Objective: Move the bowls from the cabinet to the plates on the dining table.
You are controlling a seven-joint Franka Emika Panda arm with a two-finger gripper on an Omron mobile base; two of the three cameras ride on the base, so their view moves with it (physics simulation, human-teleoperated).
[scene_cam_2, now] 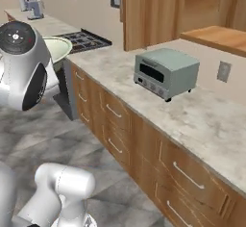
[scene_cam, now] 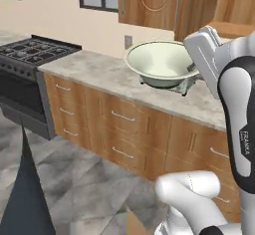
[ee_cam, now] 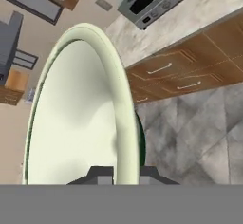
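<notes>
Our claw [ee_cam: 119,173] is clamped on the rim of the cream bowl [scene_cam: 160,62], held in the air above the marble desk [scene_cam: 107,75] — we should keep it level while carrying it to the plates.

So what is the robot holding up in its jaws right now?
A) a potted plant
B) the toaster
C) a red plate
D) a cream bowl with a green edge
D: the jaws are shut on the rim of the cream bowl, lifted off the counter, while the toaster sits untouched.
</notes>
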